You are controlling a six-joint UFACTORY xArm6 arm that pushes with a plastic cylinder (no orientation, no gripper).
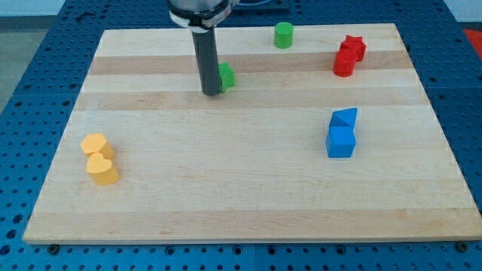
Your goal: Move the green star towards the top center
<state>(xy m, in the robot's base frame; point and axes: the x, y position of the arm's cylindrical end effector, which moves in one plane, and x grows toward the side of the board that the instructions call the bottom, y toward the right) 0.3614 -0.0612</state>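
The green star [227,76] sits on the wooden board [248,196] left of centre in the upper part, partly hidden behind my rod. My tip [211,93] rests on the board right beside the star, at its lower left, touching or nearly touching it. A green cylinder [283,35] stands near the view's top edge, right of centre.
A red star [353,47] and a red cylinder [344,63] sit together at the upper right. A blue triangular block [345,118] and a blue cube [340,141] sit at the right. A yellow hexagon [96,144] and a yellow heart [102,169] lie at the left.
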